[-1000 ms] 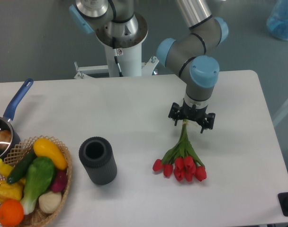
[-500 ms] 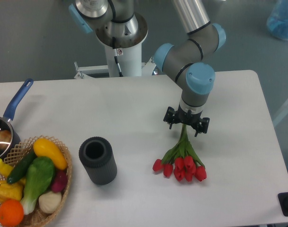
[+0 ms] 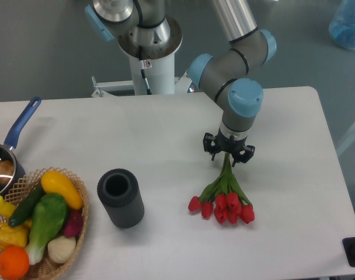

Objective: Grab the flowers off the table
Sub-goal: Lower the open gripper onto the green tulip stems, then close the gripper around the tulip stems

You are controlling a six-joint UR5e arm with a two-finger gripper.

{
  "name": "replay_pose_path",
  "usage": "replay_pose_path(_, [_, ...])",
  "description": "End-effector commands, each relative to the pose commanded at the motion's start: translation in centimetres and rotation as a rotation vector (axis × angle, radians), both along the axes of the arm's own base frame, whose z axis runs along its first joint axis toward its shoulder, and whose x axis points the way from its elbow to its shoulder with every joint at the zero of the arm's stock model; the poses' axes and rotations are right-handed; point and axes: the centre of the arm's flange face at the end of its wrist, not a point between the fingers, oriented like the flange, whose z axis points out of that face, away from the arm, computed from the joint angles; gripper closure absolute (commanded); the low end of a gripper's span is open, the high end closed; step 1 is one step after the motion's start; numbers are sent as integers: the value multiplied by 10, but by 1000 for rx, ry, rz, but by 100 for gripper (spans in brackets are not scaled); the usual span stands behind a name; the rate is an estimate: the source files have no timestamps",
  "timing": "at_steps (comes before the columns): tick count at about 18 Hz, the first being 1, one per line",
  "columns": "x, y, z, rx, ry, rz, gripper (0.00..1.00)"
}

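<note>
The hand (image 3: 228,153) points straight down over the far end of the flowers (image 3: 225,195), its two fingers straddling the tied stems. They have not clenched onto the stems yet and merely stand around them; the gap is still wider than the stems. Coming in at the stem end makes sense: the thin stems bunch into one narrow bundle there, easy for two fingers to span, while the red buds at the near end are spread wide and would crush.

The flowers lie flat on the worktop (image 3: 166,140), right of centre, stems pointing far toward the arm's base and buds fanned toward the near edge. That lie puts the stems in line with the arm's reach. Nothing looks lifted yet, so the pick seems at the grasping step.

Well apart to the left stands a dark ribbed cylinder (image 3: 120,198), open end up. Further left, at the near corner, sits a wicker basket (image 3: 78,227) of vegetables, with a blue-handled pan (image 3: 14,143) just beyond it. None crowd the approach.
</note>
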Motion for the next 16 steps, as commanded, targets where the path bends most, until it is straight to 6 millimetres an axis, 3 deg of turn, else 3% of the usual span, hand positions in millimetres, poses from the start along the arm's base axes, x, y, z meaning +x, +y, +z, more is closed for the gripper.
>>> replay_pose_path(4, [-2, 1, 1, 1, 3, 2, 65])
replay_pose_path(7, [-2, 1, 2, 3, 5, 2, 81])
replay_pose_path(16, [-8, 3, 6, 8, 15, 3, 86])
